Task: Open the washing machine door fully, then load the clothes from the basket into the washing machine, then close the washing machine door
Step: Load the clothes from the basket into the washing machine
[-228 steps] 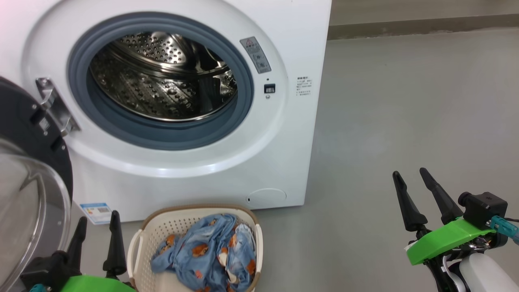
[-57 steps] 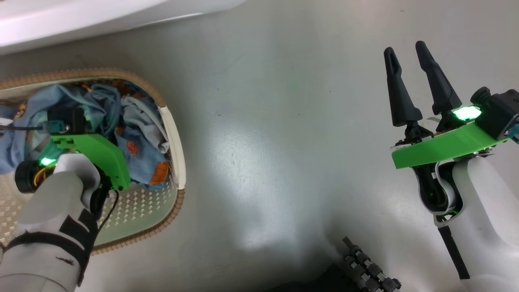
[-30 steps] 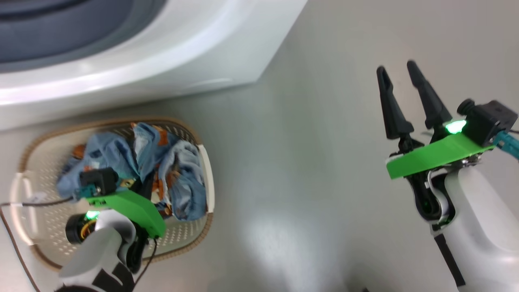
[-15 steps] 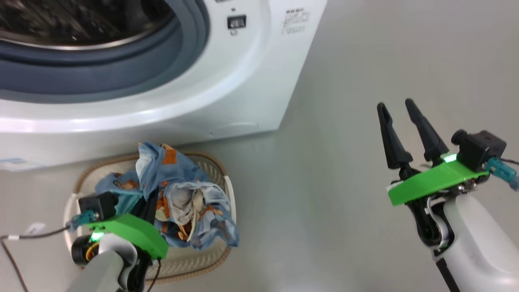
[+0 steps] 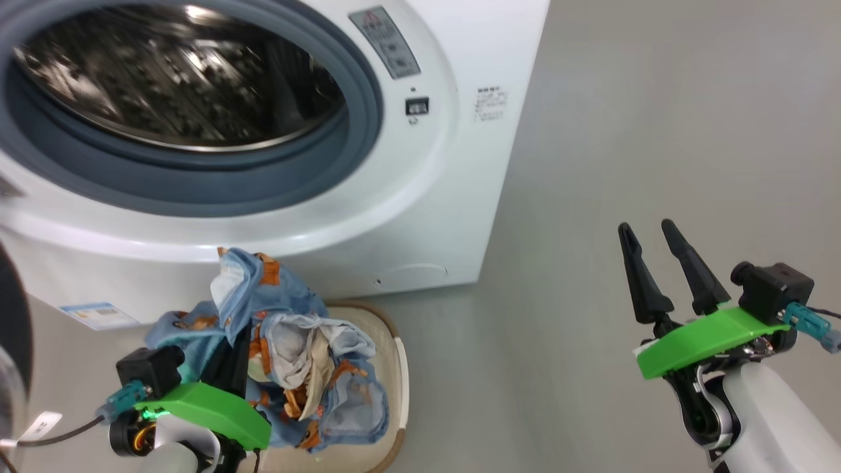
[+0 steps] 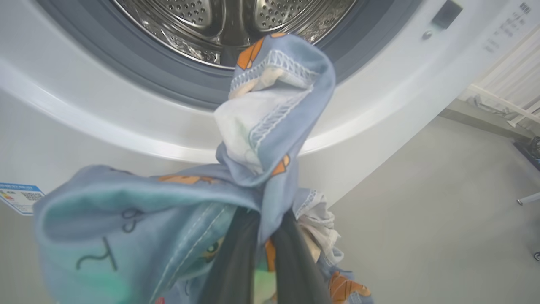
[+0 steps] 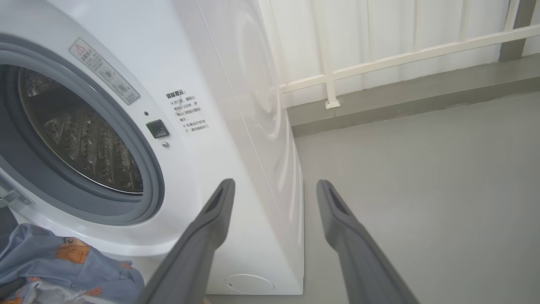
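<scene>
The washing machine (image 5: 447, 171) stands with its steel drum (image 5: 177, 85) exposed. A strip of the washing machine door's black rim (image 5: 12, 315) shows at the far left. My left gripper (image 6: 263, 219) is shut on the clothes (image 5: 289, 355), a light blue bundle with orange bears. The bundle hangs above the basket (image 5: 396, 374) and just below the drum opening. In the left wrist view the clothes (image 6: 270, 114) drape over both fingers, in front of the grey gasket (image 6: 126, 63). My right gripper (image 5: 646, 225) is open and holds nothing, over bare floor to the right of the machine.
A blue label sticker (image 5: 98, 315) and a round filter cap (image 5: 414, 272) sit low on the machine's front. Grey floor (image 5: 657, 131) stretches to the right. In the right wrist view a white railing (image 7: 379, 59) runs along the wall behind the machine (image 7: 236, 105).
The head camera has tilted up, bringing the drum into view. My left gripper has gone down, closed on the clothes and pulled the bundle up out of the basket. The right gripper has stayed open.
</scene>
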`<state>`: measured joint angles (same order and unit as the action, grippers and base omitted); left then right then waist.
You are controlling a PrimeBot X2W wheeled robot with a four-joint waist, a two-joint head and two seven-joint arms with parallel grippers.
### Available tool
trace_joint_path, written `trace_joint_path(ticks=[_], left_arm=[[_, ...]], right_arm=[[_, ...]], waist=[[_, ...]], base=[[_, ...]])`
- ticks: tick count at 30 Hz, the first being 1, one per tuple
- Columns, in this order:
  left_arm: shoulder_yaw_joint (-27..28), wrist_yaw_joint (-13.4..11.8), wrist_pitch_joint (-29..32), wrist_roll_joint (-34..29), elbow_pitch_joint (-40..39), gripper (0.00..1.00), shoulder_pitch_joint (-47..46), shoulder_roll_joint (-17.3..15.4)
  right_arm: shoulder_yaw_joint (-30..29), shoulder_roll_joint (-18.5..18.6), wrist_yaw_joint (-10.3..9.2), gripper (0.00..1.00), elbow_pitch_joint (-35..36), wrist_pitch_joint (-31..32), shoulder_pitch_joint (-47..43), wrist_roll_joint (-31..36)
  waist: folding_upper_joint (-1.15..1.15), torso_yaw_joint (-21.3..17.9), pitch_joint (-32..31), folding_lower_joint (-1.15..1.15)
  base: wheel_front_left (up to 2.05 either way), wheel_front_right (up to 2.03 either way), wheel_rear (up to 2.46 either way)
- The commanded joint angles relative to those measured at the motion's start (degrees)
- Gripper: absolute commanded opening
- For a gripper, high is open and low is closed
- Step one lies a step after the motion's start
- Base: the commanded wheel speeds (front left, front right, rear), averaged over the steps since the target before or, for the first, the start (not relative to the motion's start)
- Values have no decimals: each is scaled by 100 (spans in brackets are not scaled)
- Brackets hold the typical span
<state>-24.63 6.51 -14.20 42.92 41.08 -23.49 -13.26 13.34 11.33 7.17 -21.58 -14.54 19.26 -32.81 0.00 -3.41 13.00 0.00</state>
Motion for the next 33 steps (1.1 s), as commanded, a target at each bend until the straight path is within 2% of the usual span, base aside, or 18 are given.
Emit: trace_joint_path(ticks=[1, 7, 16, 24, 33], left_arm=[[331, -42, -79, -157, -350, 0, 60, -110], [707, -194, -79, -606, -1230, 0, 389, -24], [772, -512, -80, -1024, -2087, 0, 694, -82], [713, -824, 129, -1154, -2754, 0, 890, -173], [713, -982, 228, -1154, -3066, 0, 980, -216]], right_arm=[[67, 70, 32, 100, 111, -46, -115, -54], [46, 252, 32, 100, 96, -46, -297, -53], [68, 322, 32, 100, 70, -46, -449, -79], [110, 343, 32, 100, 63, -46, -551, -109], [160, 389, 32, 100, 56, -46, -563, -137]], waist=[[0, 205, -395, 0], [0, 354, -768, 0], [0, 408, -1091, 0], [0, 367, -1223, 0], [0, 283, -1225, 0]], base=[[0, 0, 0], [0, 0, 0], [0, 0, 0], [0, 0, 0], [0, 0, 0]])
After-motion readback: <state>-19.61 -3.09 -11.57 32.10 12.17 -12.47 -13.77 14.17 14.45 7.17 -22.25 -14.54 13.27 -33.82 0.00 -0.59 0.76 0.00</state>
